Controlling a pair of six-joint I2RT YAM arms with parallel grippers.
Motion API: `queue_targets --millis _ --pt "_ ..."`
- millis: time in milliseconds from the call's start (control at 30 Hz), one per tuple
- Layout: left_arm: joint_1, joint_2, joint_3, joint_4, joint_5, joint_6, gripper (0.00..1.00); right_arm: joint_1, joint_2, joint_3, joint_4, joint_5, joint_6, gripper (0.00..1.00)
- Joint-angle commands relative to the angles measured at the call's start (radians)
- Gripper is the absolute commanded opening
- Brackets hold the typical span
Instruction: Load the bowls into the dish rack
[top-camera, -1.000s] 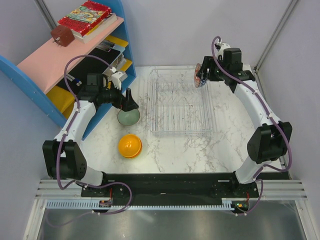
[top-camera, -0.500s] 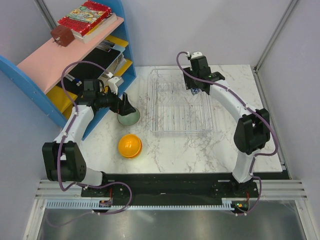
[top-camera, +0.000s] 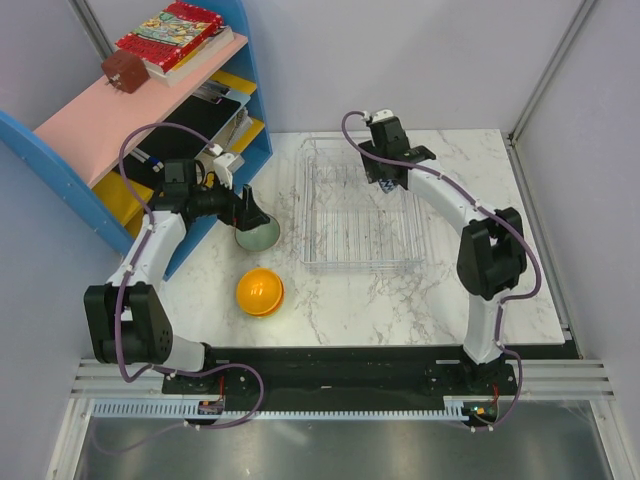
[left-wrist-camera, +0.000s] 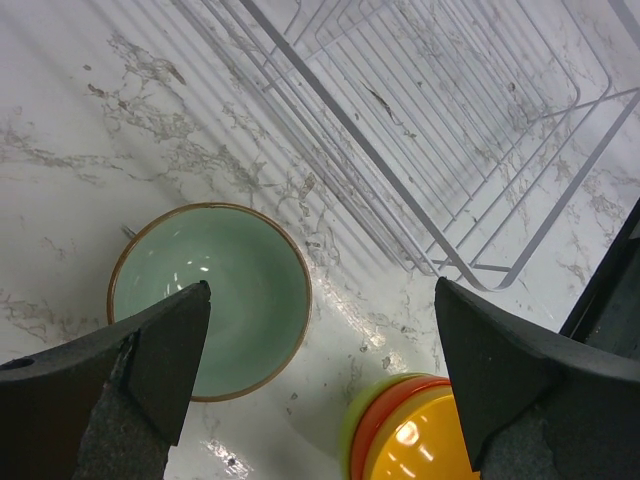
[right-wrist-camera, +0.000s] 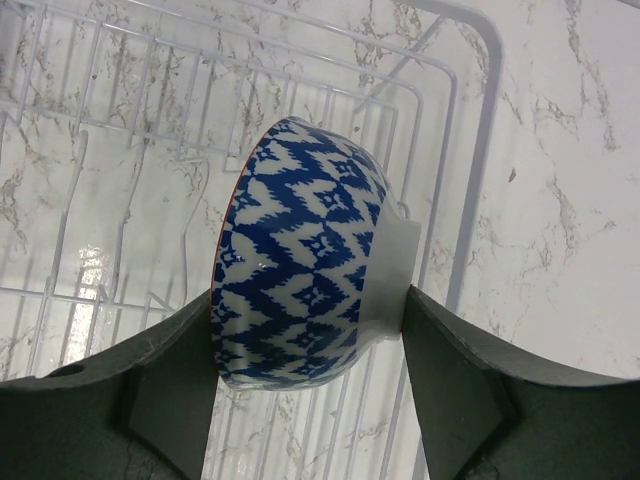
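Here, the right claw (right-wrist-camera: 308, 305) pinches the blue-and-white bowl (right-wrist-camera: 300, 270) between mouth and foot, holding it on edge directly above the prongs near the far end of the clear dish rack (right-wrist-camera: 481, 150). A straight descent should seat it. The bowl shows a dark-blue zigzag pattern on white, with a thin orange rim. The left claw (left-wrist-camera: 322, 300), spread wide, hovers over the pale green bowl (left-wrist-camera: 205, 295) on the marble surface (left-wrist-camera: 80, 120), beside three nested bowls (left-wrist-camera: 410, 440).
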Motion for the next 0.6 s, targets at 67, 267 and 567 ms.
queue_targets --millis 67,267,567 --pt "0.021 -0.036 -0.006 0.032 0.029 0.015 0.99 0.012 0.027 0.039 0.059 -0.005 -0.016 0.00" --pt "0.022 -0.042 -0.008 0.034 0.028 0.017 0.99 0.009 0.056 -0.021 0.091 -0.077 -0.003 0.00" --pt "0.024 -0.046 -0.009 0.035 0.034 0.018 0.99 -0.036 0.071 -0.105 0.142 -0.250 0.089 0.00"
